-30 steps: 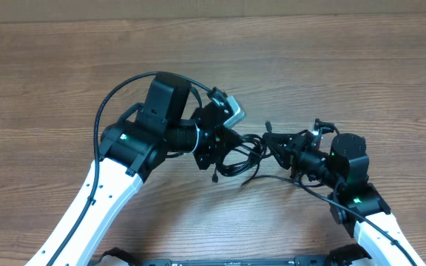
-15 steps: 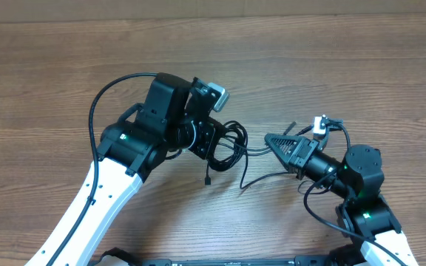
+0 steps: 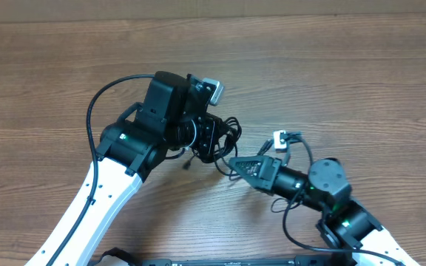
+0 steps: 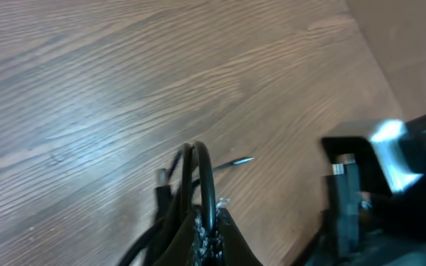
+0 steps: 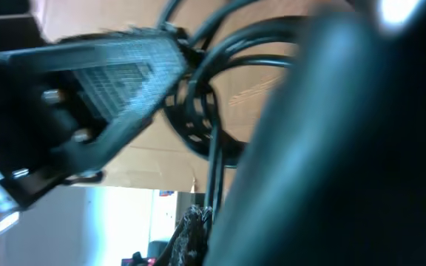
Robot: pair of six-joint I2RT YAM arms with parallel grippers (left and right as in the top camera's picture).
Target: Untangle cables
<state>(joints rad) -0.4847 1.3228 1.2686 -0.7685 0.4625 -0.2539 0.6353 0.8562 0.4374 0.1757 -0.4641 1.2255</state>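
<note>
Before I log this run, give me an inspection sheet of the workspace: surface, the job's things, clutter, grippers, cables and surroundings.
Surface: wood-grain table, no marks seen.
Job's things: thin black cables bunched in one tangle between the arms.
Clutter: nothing seen.
Grippers: left gripper shut on the cables; right gripper shut, its tip at the tangle, strands running into it.
Cables: thick arm cable arcs beside the left arm, apart from the tangle.
Surroundings: tan strip beyond the table's far edge.
</note>
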